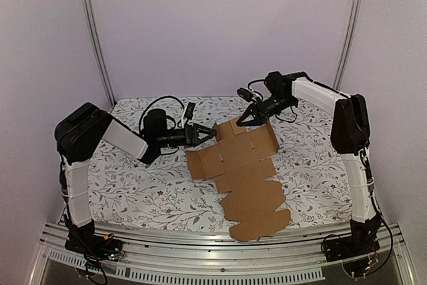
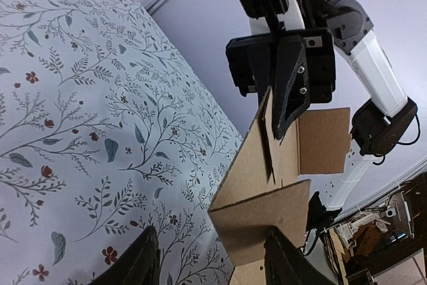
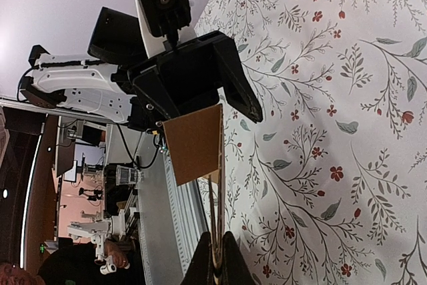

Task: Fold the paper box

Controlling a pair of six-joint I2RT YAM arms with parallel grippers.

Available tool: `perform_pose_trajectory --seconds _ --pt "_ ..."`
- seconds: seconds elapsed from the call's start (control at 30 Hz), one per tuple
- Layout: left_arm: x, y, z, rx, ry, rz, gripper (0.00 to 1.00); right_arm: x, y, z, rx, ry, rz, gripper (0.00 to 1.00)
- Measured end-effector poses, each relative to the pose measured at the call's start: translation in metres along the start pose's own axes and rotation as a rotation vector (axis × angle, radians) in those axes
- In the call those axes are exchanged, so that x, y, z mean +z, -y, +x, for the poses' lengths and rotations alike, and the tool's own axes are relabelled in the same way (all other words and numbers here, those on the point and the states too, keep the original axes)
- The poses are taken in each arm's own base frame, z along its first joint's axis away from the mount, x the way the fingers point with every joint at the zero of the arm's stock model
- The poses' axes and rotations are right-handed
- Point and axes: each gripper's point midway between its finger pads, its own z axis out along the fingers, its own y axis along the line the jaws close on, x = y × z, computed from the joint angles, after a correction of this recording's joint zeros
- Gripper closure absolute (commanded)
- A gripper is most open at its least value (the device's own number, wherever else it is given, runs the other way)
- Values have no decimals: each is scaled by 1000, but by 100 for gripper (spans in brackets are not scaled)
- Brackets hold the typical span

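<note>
Done: far flaps of paper box (image 1: 250,185) raised; rest flat.
My R tool (image 1: 245,119): pinching a flap.
My L tool (image 1: 211,135): half-wide, no grip.
To do: most folds.

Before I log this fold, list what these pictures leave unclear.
Left wrist view: one fingertip of the left hand overlaps a flap, so contact with the paper box is unclear.
Right wrist view: the box's raised flap covers part of the left hand.
Top view: right hand too small to show how deep its pinch sits.

pale lilac walls (image 1: 220,25) enclose a floral-clothed table (image 1: 133,185); beyond, perhaps a cluttered workshop (image 3: 87,211).
</note>
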Motion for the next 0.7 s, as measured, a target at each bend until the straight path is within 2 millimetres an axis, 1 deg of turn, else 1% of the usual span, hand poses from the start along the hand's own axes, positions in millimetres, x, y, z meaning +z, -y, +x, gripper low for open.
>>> perform_pose_trajectory --seconds 0.13,0.27,0.33,0.4,0.57,0.7 --pt "2 7 -2 -1 -1 41 49 0 -5 2 15 5 -58 100" --pt "4 9 -2 -13 6 88 53 0 -6 4 28 9 -97 100" --pt "6 10 -1 -24 4 107 58 0 -5 5 35 8 -106 100" --pt "7 11 0 -35 2 123 66 0 -4 6 38 8 -108 100" --pt "10 26 -6 -25 -5 180 86 1 -3 5 34 10 -106 100" --pt "11 33 -10 -26 -8 207 93 1 -1 3 27 15 -96 100"
